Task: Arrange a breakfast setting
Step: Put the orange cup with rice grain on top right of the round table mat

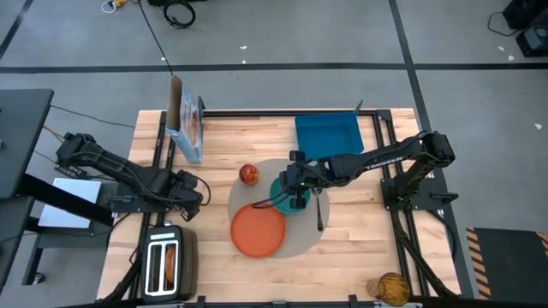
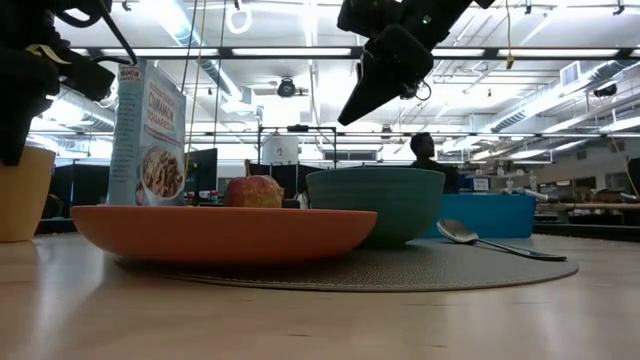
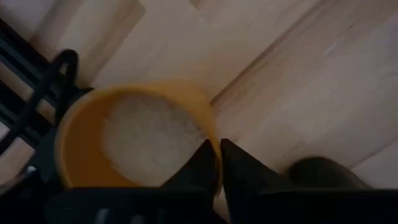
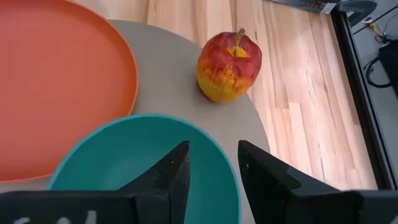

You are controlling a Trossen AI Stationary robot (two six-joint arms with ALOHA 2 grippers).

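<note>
The round grey-beige mat [image 1: 301, 245] lies mid-table. On it are the orange plate [image 1: 257, 229], the teal bowl [image 1: 284, 190], the metal spoon [image 1: 319, 210] and, at its far left edge, the red apple [image 1: 248, 174]. My right gripper [image 4: 213, 163] hangs open just above the bowl [image 4: 134, 155], touching nothing; it also shows in the low view [image 2: 385, 70]. My left gripper [image 3: 219, 163] is at the table's left, shut on the small orange cup [image 3: 134, 140], which stands on the table [image 2: 20, 195]. A toast slice [image 1: 169, 259] sticks up in the toaster. My left gripper holds the cup by its rim [image 3: 216, 144], one finger inside the cup and one outside, the wall pinched between them. The fingers come from above, pointing down. The cup stands upright, its base on the table in the low view.
A blue tray [image 1: 327, 135] lies at the far right behind the mat. A cereal box [image 1: 188, 128] stands at the far left. The silver toaster [image 1: 169, 265] sits at the near left corner. Bare wood lies between the cup and the mat.
</note>
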